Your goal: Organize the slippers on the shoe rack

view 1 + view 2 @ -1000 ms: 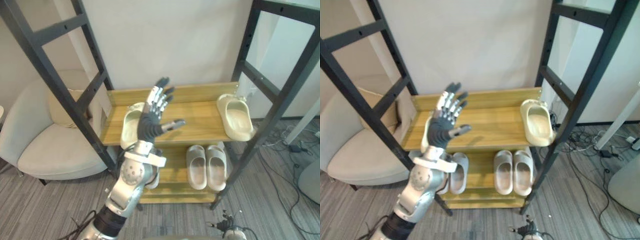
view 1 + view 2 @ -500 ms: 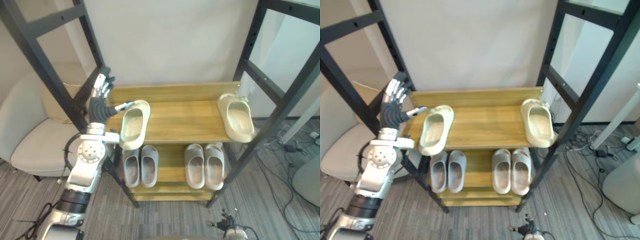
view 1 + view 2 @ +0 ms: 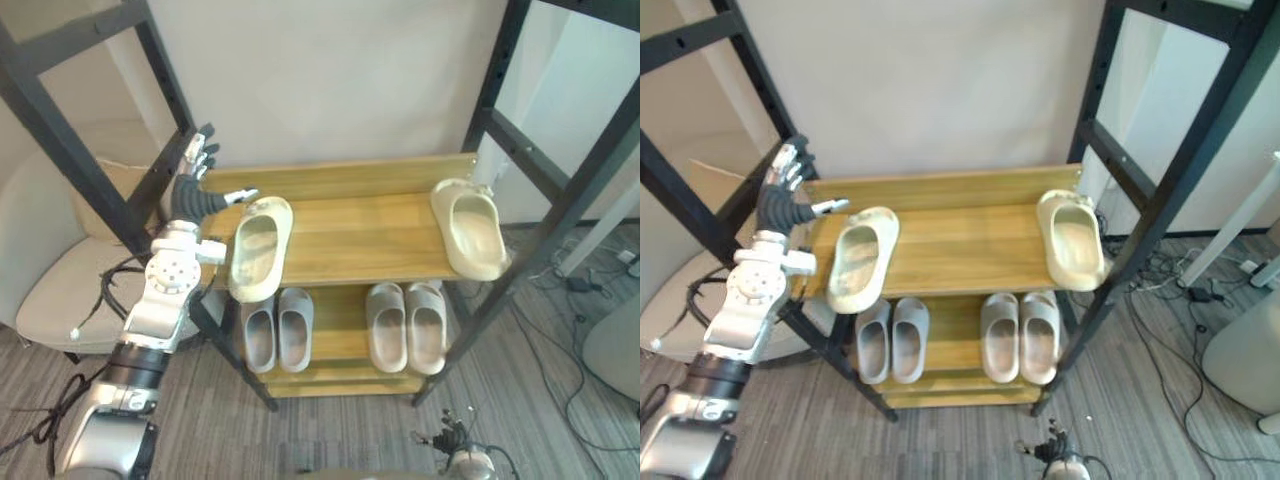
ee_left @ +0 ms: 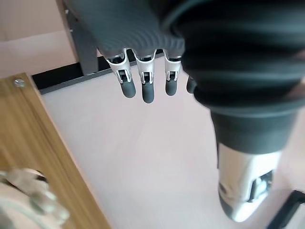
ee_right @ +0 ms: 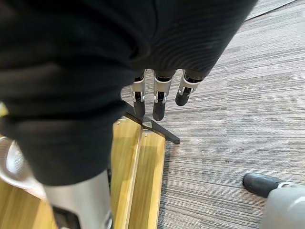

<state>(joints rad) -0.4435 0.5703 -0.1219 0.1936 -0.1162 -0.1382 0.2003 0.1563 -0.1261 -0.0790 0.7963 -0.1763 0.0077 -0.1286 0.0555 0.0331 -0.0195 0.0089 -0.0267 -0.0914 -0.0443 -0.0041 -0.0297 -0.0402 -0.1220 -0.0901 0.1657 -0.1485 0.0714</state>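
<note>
Left eye view, left hand [image 3: 189,197] spread wide; thumb beside cream slipper [image 3: 258,246]

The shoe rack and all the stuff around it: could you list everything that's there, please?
Shoe rack: one, wooden shelves in a black metal frame, against the wall.
Cream slippers: two, upper shelf; this one at the left end with its heel over the front edge, the other at the right end.
Grey slippers: four, lower shelf, one pair on the left and one on the right.
Armchair: one, off-white, left of the rack.
Cables: several, dark, on the floor to the right.
Floor: grey carpet.
Left hand: open, raised at the rack's left end, thumb near the left cream slipper.
Right hand: open, fingers pointing at the floor.
</note>
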